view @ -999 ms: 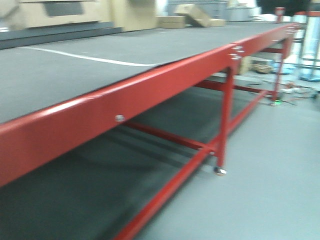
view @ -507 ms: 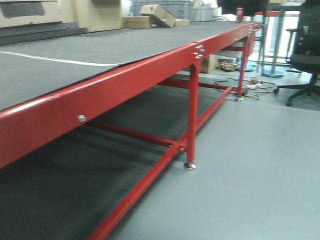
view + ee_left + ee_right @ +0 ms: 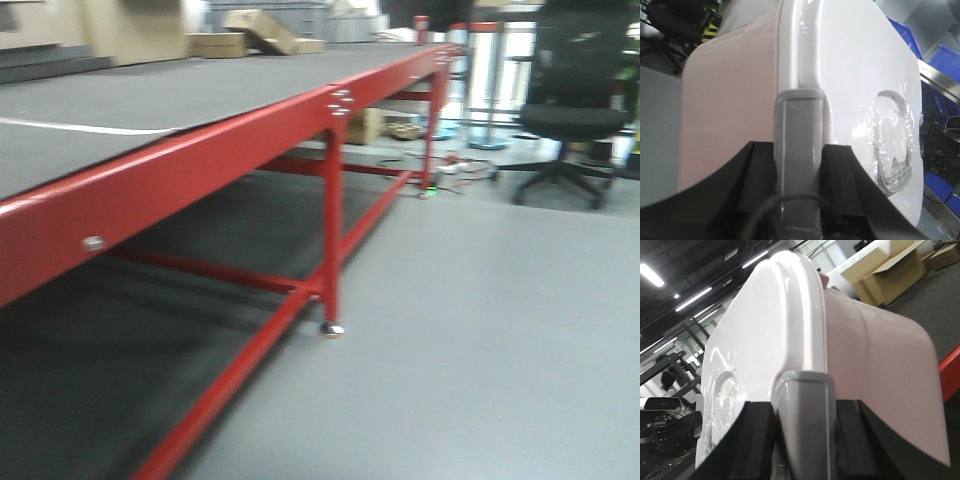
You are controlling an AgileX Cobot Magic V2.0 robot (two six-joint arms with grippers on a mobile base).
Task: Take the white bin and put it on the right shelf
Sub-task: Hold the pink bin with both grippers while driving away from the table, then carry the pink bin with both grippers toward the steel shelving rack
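The white bin (image 3: 725, 100) fills the left wrist view: pale pinkish-white tub with a flat white lid (image 3: 855, 85). My left gripper (image 3: 799, 165) is shut on the bin's grey side clasp (image 3: 799, 125). The same white bin (image 3: 880, 370) fills the right wrist view, and my right gripper (image 3: 804, 435) is shut on the grey clasp (image 3: 805, 405) at its other end. The bin is held off the ground between the two grippers. The right shelf shows at the right of the left wrist view. Neither the bin nor the grippers show in the front view.
A long red-framed table (image 3: 200, 170) with a dark mat runs along the left, its leg (image 3: 332, 230) standing on grey floor. A black office chair (image 3: 570, 110) stands at the back right. Cardboard boxes (image 3: 250, 30) sit at the far end. Blue crates (image 3: 940, 65) lie behind the bin.
The front view has swung to the right: the red table has slid left in the frame and the office chair and more open floor have come into view.
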